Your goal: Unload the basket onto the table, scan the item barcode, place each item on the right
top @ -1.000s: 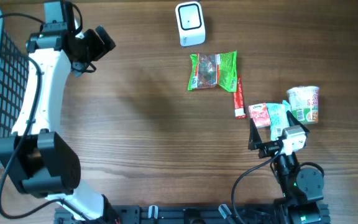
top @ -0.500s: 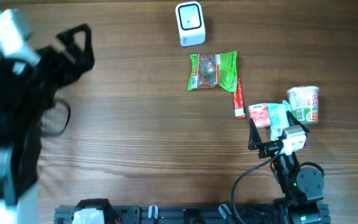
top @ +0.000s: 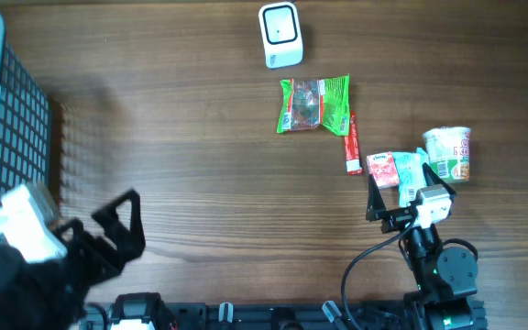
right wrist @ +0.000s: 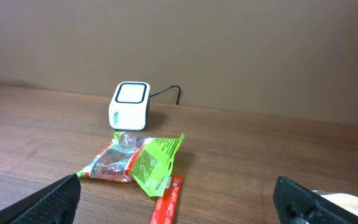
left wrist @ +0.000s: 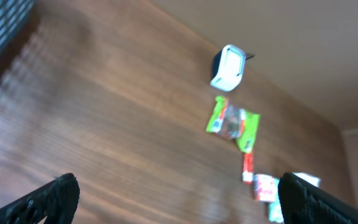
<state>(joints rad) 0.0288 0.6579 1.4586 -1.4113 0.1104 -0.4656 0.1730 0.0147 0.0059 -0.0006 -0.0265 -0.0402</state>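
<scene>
A white barcode scanner (top: 280, 35) stands at the back of the table, also in the left wrist view (left wrist: 227, 67) and the right wrist view (right wrist: 129, 106). In front of it lie a green snack packet (top: 314, 104) (right wrist: 135, 160) and a red stick pack (top: 351, 144) (right wrist: 169, 199). Two small packets (top: 394, 170) and a noodle cup (top: 449, 153) lie further right. My right gripper (top: 397, 197) stands open just in front of the small packets, holding nothing. My left gripper (top: 122, 225) is open and empty near the front left corner, far from every item.
A grey wire basket (top: 7, 119) stands along the left edge, behind the left arm. The scanner's cable runs off behind the scanner in the right wrist view. The left wrist view is blurred.
The left arm has swung from the back left, beside the basket, down to the front left corner. The right arm and the items have not moved.
</scene>
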